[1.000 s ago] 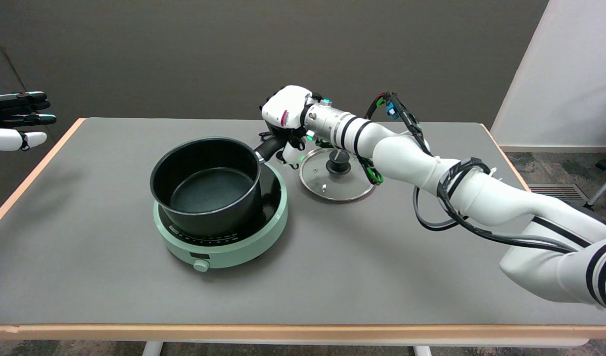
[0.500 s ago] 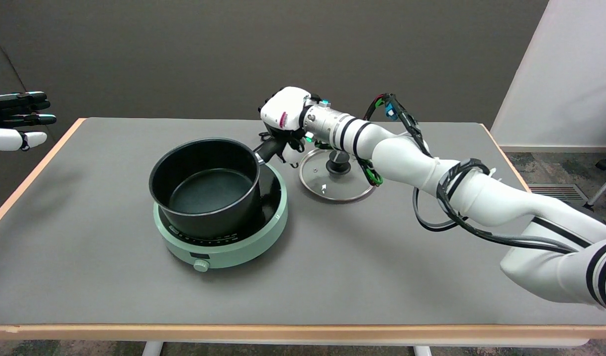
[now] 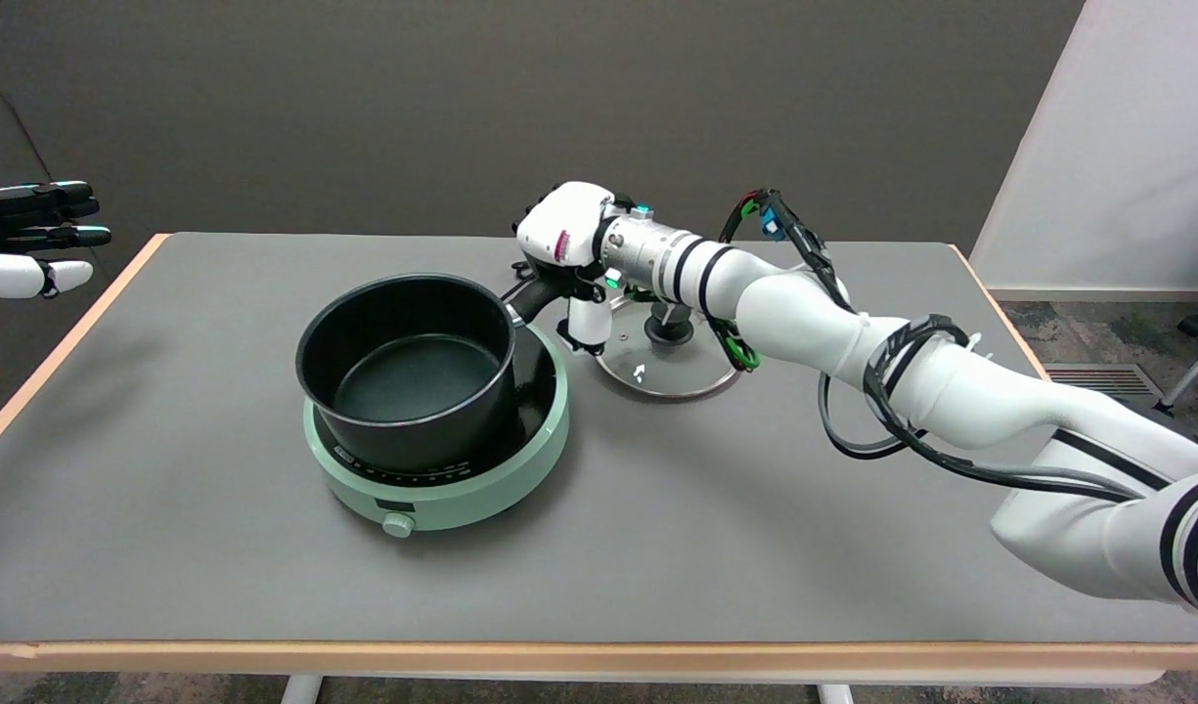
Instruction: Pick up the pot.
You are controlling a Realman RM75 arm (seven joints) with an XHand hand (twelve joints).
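A black pot (image 3: 408, 367) stands on a round mint-green cooker (image 3: 462, 479) at the table's middle left. Its black handle (image 3: 532, 296) points to the back right. My right hand (image 3: 564, 244) is over the handle's outer end and grips it: dark fingers curl round the far side, and the white thumb (image 3: 587, 323) hangs down on the near side. The end of the handle is hidden inside the hand. The pot's base rests on the cooker plate.
A glass lid (image 3: 669, 357) with a black knob lies flat just right of the cooker, under my right forearm. The cooker's dial (image 3: 397, 525) faces the near edge. My idle left hand (image 3: 31, 235) hangs at the upper left. Grey mat (image 3: 706, 508) covers the table.
My right hand has sunk a little lower onto the handle, and its thumb has swung down beside it. The pot has stayed on the cooker.
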